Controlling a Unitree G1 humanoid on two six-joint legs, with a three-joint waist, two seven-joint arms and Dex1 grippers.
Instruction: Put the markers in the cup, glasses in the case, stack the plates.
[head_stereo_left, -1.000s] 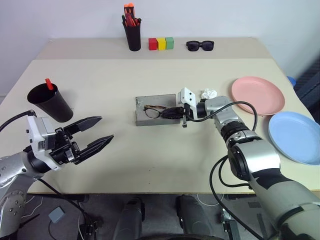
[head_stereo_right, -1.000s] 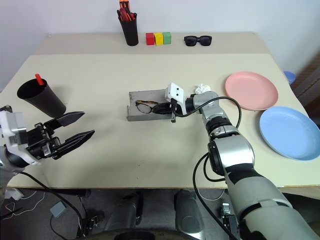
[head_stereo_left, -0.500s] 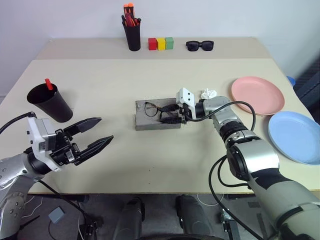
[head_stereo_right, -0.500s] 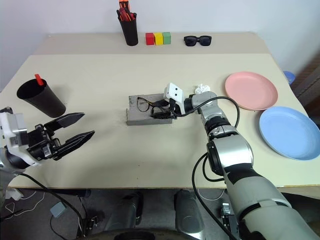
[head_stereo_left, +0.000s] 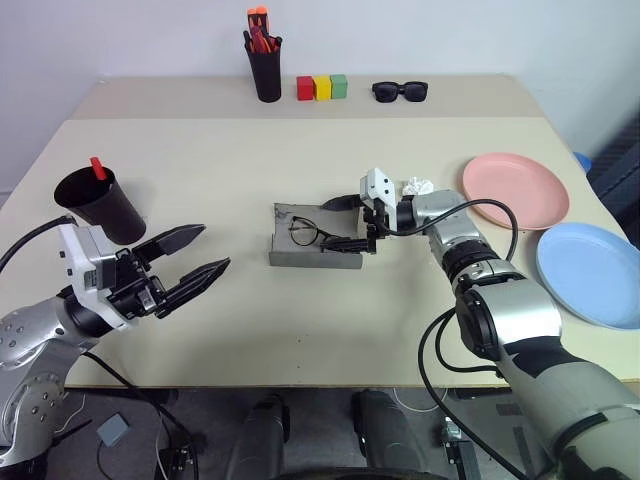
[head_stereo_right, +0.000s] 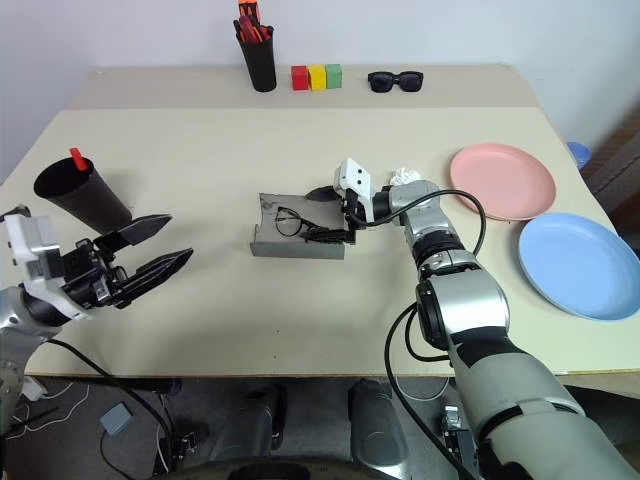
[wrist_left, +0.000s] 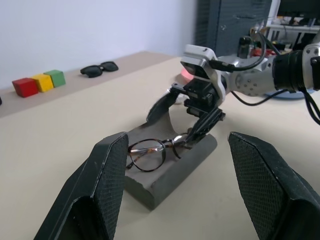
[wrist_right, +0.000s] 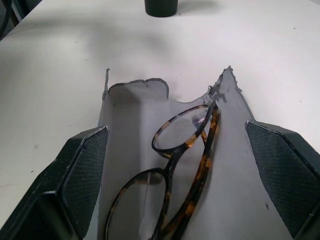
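Right gripper: seen at the centre of the left eye view, at the right end of the case; its two black fingers are spread wide, one above the case's far edge and one along its near edge, and nothing is held between them.
Left gripper: seen at the lower left of the left eye view, pointed toward the middle of the table; its fingers are held well apart and nothing is gripped.
Glasses: found lying inside the open case, just left of the right gripper's fingertips; in the right wrist view they are seen resting on the grey lining between the two fingers, touched by neither.
Case: placed open at the centre of the table, its grey wall facing the near edge.
Cup: set at the left of the frame, just above the left gripper.
Markers: a red one is seen standing up out of the cup's rim; whether a second one is inside cannot be told.
Pink plate: laid flat at the right of the frame.
Blue plate: laid flat below and to the right of the pink plate, beside it and not stacked.
Pen holder: placed at the top centre, by the back edge.
Blocks: red, yellow and green, lined up just right of the pen holder.
Sunglasses: laid right of the blocks.
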